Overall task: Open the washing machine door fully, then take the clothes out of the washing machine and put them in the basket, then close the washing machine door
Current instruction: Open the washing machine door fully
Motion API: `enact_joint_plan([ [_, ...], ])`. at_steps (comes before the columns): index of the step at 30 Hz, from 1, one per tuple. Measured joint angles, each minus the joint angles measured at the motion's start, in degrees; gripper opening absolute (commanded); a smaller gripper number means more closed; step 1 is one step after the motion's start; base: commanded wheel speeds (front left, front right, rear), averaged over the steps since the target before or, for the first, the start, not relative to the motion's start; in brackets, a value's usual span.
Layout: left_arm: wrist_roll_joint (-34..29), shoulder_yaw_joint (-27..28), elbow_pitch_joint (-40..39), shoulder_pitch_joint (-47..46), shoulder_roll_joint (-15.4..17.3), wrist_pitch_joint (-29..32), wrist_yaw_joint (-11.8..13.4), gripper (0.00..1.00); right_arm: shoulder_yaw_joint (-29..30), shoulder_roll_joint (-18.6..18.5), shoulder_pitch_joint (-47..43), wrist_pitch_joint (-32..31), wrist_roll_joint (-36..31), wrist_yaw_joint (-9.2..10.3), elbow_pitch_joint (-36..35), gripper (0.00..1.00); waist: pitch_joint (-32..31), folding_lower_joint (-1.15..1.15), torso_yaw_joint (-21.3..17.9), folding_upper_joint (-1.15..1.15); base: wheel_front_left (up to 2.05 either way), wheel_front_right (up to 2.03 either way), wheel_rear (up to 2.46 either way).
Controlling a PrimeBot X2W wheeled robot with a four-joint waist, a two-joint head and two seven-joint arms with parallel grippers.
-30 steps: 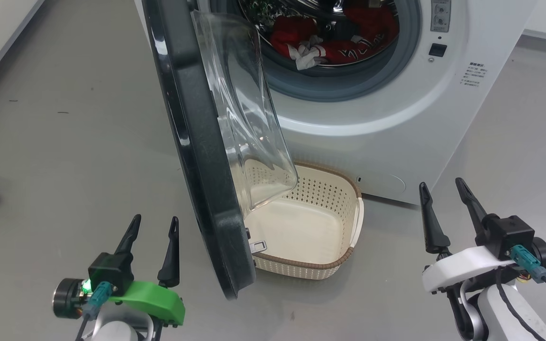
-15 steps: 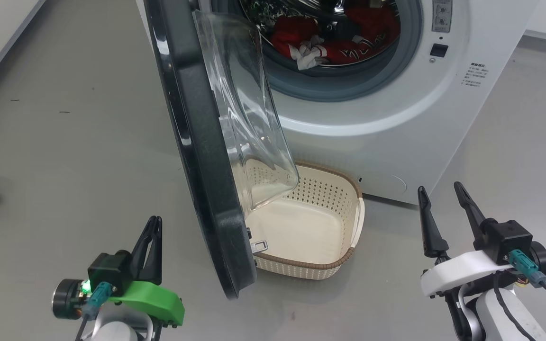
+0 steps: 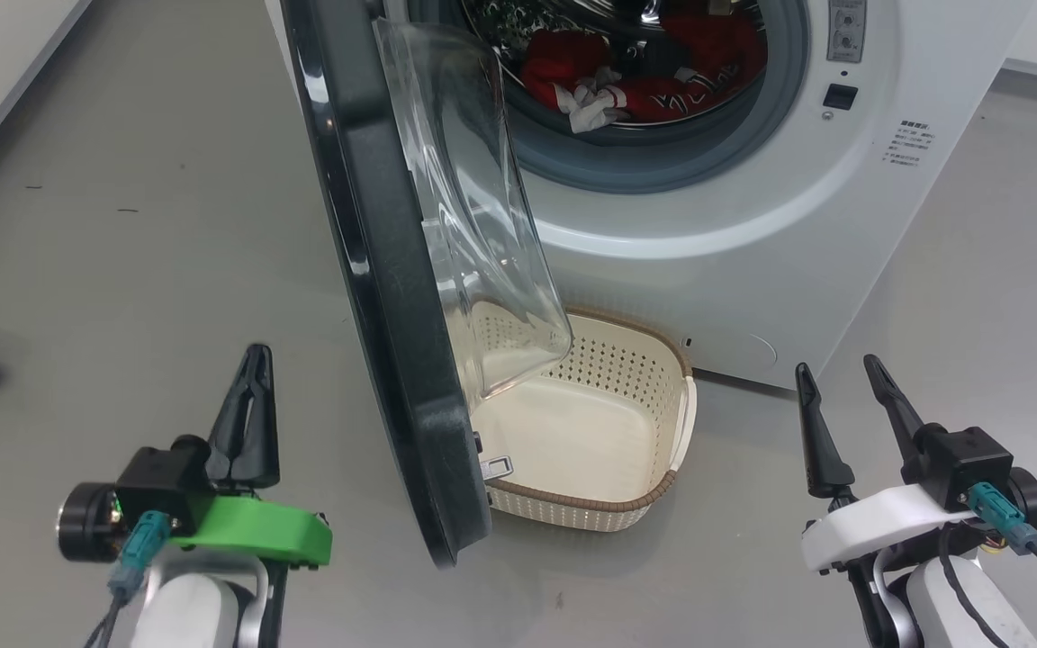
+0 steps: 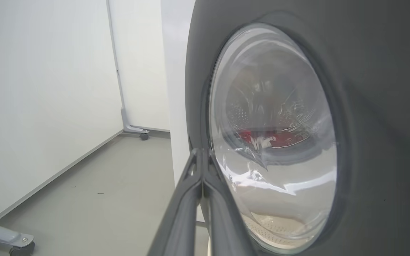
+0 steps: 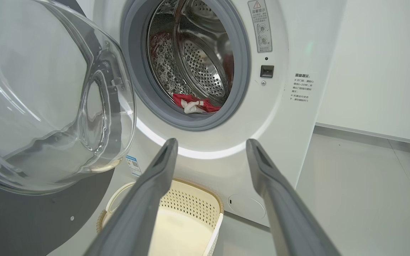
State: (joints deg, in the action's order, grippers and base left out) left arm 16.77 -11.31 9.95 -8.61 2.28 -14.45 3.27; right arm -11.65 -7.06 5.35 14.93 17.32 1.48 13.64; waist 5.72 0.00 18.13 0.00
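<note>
Clothes [image 3: 662, 94] lie inside the washing machine [image 3: 752, 225]; the washing machine door [image 3: 392, 315] hangs open over the basket [image 3: 590, 432] on the floor [image 3: 167, 225]. Left gripper [image 3: 256, 360] is pressed together, empty; right gripper [image 3: 835, 367] is spread.

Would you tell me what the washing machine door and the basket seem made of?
The washing machine door: glossy black rim, probably plastic, catching highlights; bulging centre likely clear glass, see-through with reflections. The basket: matte cream plastic, judging by moulded perforated walls; brown rim looks woven, perhaps imitation.

Washer [image 3: 752, 225] x1, door [image 3: 383, 297] x1, basket [image 3: 626, 364] x1.
</note>
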Motion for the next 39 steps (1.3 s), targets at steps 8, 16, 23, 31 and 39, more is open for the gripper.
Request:
enact_joint_plan([
  [8, -3.76, 1.81, -11.63, -2.97, 0.08, 0.0, 0.56, 0.0, 0.94, 0.31, -0.09, 0.0, -0.99, -1.03, 0.04, 1.0, 0.09, 0.0, 0.08, 0.0, 0.0, 0.0, 0.0],
  [16, -5.69, -0.08, -22.47, -4.74, 0.08, -0.32, -0.15, 0.0, 2.1, 0.54, -0.32, 0.0, -2.12, -1.93, 0.03, 1.0, 0.02, 0.0, 0.08, 0.0, 0.0, 0.0, 0.0],
  [23, -6.03, -6.45, -28.76, -4.86, 0.11, -0.33, -3.83, 0.0, 3.13, 1.29, -0.85, 0.0, -2.91, -2.44, -0.08, 1.0, -0.22, 0.0, -0.15, 0.0, 0.0, 0.0, 0.0],
  [31, -3.28, -15.84, -29.95, -0.95, 0.21, 1.44, -8.72, 0.0, 3.89, 1.67, -1.48, 0.0, -3.46, -3.18, -0.04, 1.0, -0.63, 0.0, -0.03, 0.0, 0.0, 0.0, 0.0],
  [39, 1.33, -23.63, -29.18, 3.5, 1.29, 8.29, -9.69, 0.0, 4.35, 2.11, -2.3, 0.0, -3.88, -3.89, -0.01, 1.0, -0.98, 0.0, 0.28, 0.0, 0.0, 0.0, 0.0],
])
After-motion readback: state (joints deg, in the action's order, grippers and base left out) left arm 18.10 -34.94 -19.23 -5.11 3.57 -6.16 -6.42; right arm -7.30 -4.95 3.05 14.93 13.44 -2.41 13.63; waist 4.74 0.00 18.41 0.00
